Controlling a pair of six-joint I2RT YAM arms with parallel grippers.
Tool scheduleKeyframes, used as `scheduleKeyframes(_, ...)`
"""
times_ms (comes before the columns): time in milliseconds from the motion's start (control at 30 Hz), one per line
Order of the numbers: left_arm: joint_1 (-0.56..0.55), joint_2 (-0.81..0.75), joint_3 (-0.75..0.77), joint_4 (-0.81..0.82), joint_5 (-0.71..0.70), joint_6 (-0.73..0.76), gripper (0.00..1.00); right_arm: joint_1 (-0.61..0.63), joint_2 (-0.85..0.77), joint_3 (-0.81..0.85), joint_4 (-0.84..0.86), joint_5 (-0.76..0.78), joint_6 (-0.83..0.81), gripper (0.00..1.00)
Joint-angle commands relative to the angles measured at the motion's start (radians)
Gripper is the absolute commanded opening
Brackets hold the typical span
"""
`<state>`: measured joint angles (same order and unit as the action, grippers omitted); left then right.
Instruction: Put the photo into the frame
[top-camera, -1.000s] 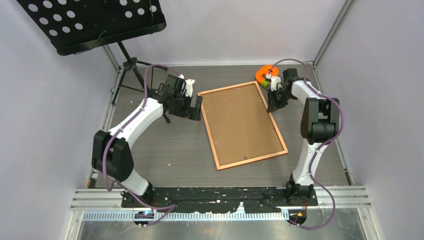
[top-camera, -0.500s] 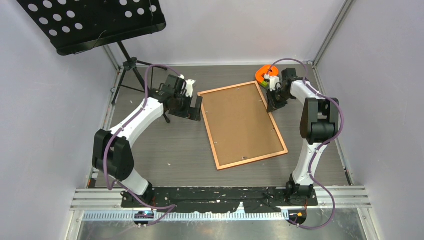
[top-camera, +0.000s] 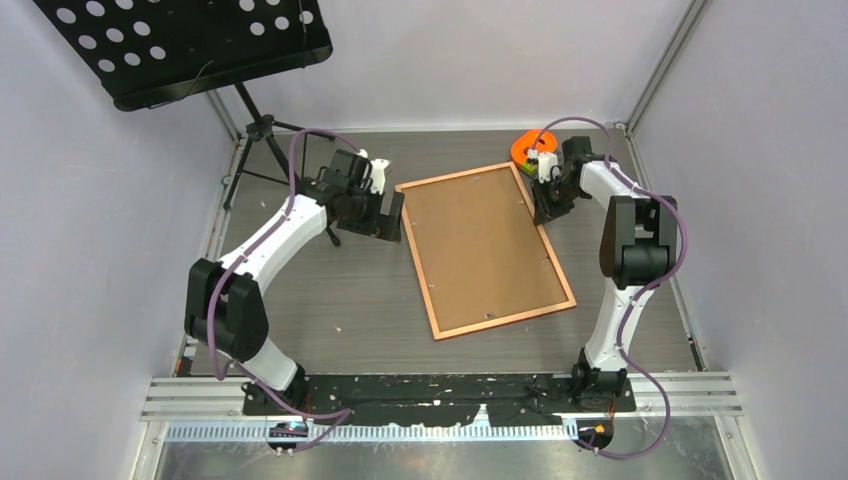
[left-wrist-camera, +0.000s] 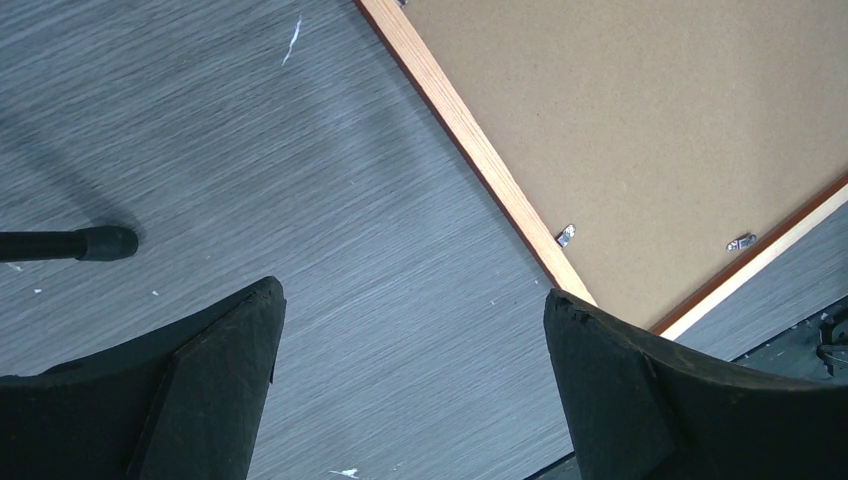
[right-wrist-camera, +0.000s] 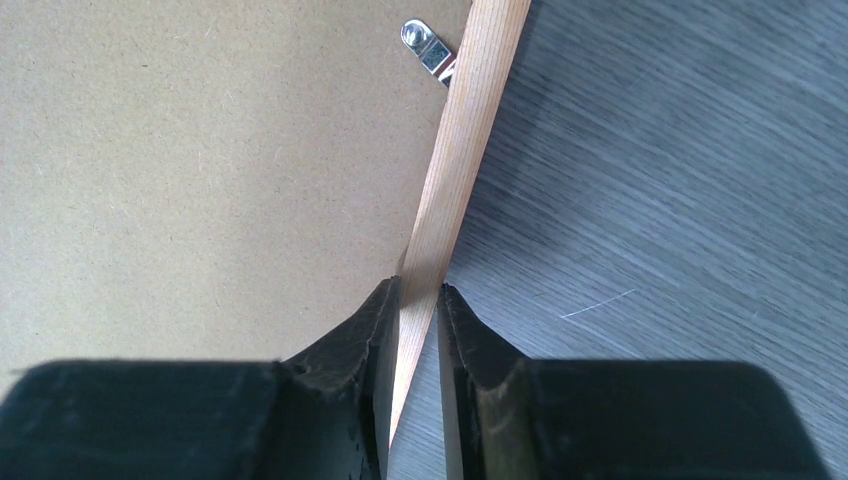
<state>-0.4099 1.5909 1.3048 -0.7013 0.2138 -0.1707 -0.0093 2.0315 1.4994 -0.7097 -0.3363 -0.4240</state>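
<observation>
— Which step?
— Working the back, I judge: the frame (right-wrist-camera: 465, 150) lies face-down on the counter (left-wrist-camera: 300, 200), backing board (right-wrist-camera: 200, 150) seated. Right tool (right-wrist-camera: 415, 290) clamps its border; left tool (left-wrist-camera: 412, 295) gapes alongside.
— The photo?
— Unseen, perhaps under the board. Next: turn the clips (right-wrist-camera: 428, 47), lift it.

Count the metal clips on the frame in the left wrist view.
3. One clip sits by a rail of the frame near its corner; another sits by the adjoining rail, and a third by the first rail at the picture's top edge. More may lie outside this view.
</observation>
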Motion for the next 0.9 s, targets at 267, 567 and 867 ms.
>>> scheduleKeyframes(267,0.01,-0.005,0.011,0.002,0.022,0.016,1.0,0.009,0.009,-0.016,0.035,0.04,-0.023,0.29)
scheduleKeyframes(567,0.011,-0.002,0.012,0.002,0.026,0.016,1.0,0.009,0.016,-0.018,0.036,0.038,-0.021,0.29)
scheduleKeyframes(867,0.014,-0.003,0.01,0.003,0.026,0.014,1.0,0.009,0.026,-0.026,0.032,0.023,-0.025,0.22)
